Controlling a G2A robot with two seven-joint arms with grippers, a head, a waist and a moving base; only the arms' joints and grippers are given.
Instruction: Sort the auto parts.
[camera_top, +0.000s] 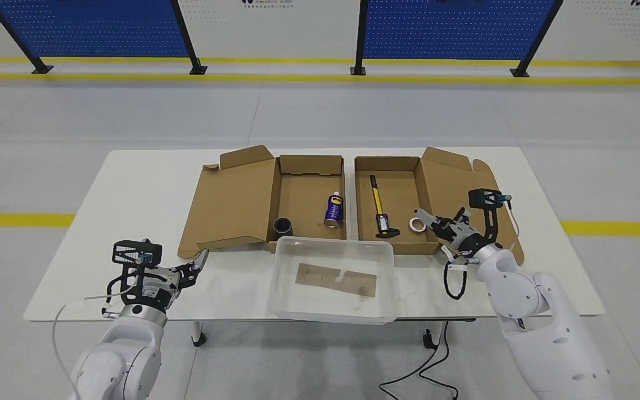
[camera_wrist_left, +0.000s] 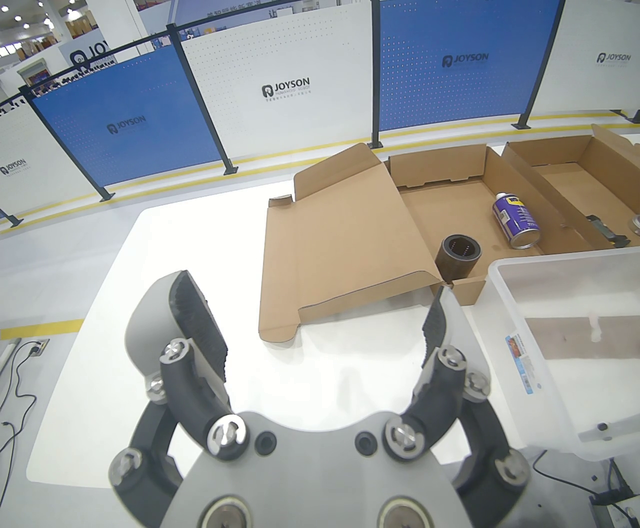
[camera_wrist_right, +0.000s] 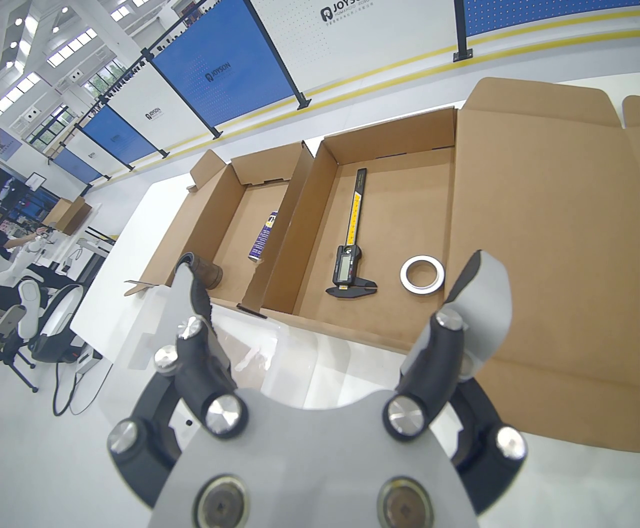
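Two open cardboard boxes stand side by side at the table's middle. The left box (camera_top: 312, 168) holds a black cylindrical sleeve (camera_top: 283, 226) and a blue spray can (camera_top: 332, 209). In the right box (camera_top: 400, 166) lie a digital caliper (camera_top: 381, 210) and a silver ring (camera_top: 418, 225). My left gripper (camera_top: 192, 268) is open and empty over the table's front left, short of the left box's flap (camera_wrist_left: 345, 240). My right gripper (camera_top: 437, 235) is open and empty above the right box's front right corner, near the silver ring (camera_wrist_right: 422, 274).
A clear plastic bin (camera_top: 335, 280) stands at the table's front edge before the boxes, with a brown sheet in its bottom. The box lids (camera_top: 232, 200) lie spread out to either side. Blue and white partition panels (camera_top: 90, 25) stand on the floor behind the table.
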